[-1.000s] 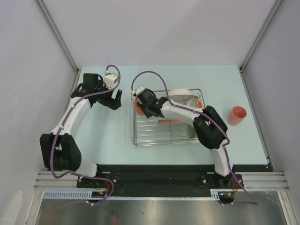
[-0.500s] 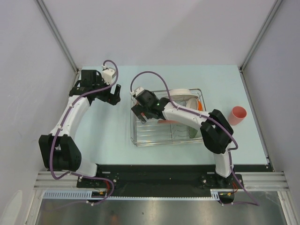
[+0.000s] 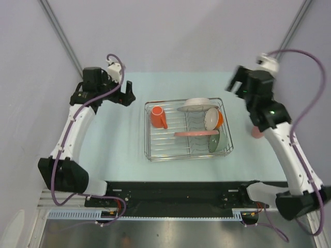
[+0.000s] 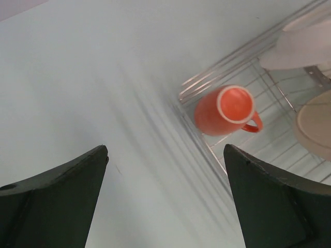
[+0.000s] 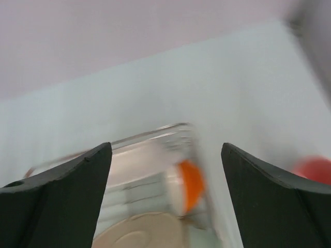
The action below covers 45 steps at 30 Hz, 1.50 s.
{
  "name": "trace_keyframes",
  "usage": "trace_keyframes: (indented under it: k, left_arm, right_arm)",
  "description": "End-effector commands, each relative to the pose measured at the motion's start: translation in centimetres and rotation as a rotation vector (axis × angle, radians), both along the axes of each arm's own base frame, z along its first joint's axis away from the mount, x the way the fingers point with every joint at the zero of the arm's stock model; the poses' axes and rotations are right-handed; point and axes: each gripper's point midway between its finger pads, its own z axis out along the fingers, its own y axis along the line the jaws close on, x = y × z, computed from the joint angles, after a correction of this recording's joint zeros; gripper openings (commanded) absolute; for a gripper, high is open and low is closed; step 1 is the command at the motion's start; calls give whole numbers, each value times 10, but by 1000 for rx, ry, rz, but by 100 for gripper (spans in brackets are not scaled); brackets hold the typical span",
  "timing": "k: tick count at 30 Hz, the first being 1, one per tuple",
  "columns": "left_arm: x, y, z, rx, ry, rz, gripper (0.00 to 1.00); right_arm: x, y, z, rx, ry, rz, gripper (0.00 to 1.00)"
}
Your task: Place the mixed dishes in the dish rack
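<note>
The dish rack [image 3: 155, 150] sits mid-table with five pieces aboard. The orange mug [image 3: 158, 117] is in its ten o'clock corner, the white plate [image 3: 197, 105] at twelve, the orange-and-white bowl [image 3: 213, 119] at two, the pink plate [image 3: 195, 134] across the middle, and the pale green bowl [image 3: 214, 142] at four.

That leaves the pink tumbler [image 3: 256, 132], out on the table [image 3: 119, 139] at the rack's three o'clock, so the last pick looks to be the step in hand. The right claw [image 3: 237, 85] rides high off the rack's two o'clock, spread wide and carrying nothing. The left claw [image 3: 125, 93] is wide and empty too, off at ten o'clock.

Next, the right arm probably has to drop onto the tumbler, close on its wall, then carry it to the bare wires at the rack's seven o'clock.

Visibility is poor. From above, the right arm covers most of the tumbler, and the right wrist camera gives only a red smear at its three o'clock edge. The right wrist view is streaked. The pink plate reads as a thin band, so no mark can be made out.
</note>
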Motion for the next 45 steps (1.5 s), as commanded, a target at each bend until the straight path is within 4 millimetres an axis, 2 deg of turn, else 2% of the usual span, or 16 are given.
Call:
trace_keyframes:
  k: [1, 2, 5, 9, 15, 21, 26, 31, 34, 35, 36, 38, 40, 41, 43, 45]
  left_arm:
    - [-14, -26, 49, 71, -172, -44, 100]
    - [-15, -28, 38, 68, -118, -46, 100]
    - [-4, -29, 24, 58, -66, -28, 100]
    - [-1, -32, 18, 55, -35, -26, 100]
    - [3, -28, 15, 80, -28, -19, 100]
    - [6, -17, -17, 127, 70, 26, 100]
    - [4, -13, -18, 129, 1, 18, 100]
    - [-4, -5, -23, -11, 14, 16, 100]
    - [-12, -4, -30, -71, 66, -74, 100]
    - [-14, -10, -28, -90, 77, -123, 100]
    - [-20, -13, -42, -90, 146, -154, 99]
    - [-25, -18, -43, -107, 176, -189, 100]
    - [-25, -15, -39, -94, 155, -176, 100]
    - [-24, -13, -37, -88, 142, -164, 100]
    - [-22, -14, -25, -92, 110, -158, 100]
    - [-20, -17, -8, -118, 91, -162, 100]
  right_arm:
    - [-44, -153, -76, 180, 204, -563, 85]
    - [-56, -183, -98, 198, 247, -665, 84]
    - [-68, -207, -115, 186, 275, -772, 83]
    - [-62, -214, -140, 162, 354, -805, 81]
    - [-35, -214, -181, 197, 451, -783, 77]
    - [-13, -210, -214, 231, 519, -765, 73]
    - [-7, -222, -240, 229, 578, -799, 71]
    - [-4, -239, -264, 251, 624, -844, 71]
    - [0, -245, -276, 281, 638, -858, 69]
    - [2, -246, -279, 281, 643, -857, 65]
    - [4, -244, -286, 286, 657, -846, 62]
    - [3, -241, -294, 292, 683, -842, 53]
    - [1, -235, -298, 302, 710, -825, 26]
    - [1, -234, -297, 300, 710, -823, 3]
    - [0, -230, -289, 315, 697, -807, 0]
    - [5, -222, -260, 361, 622, -757, 0]
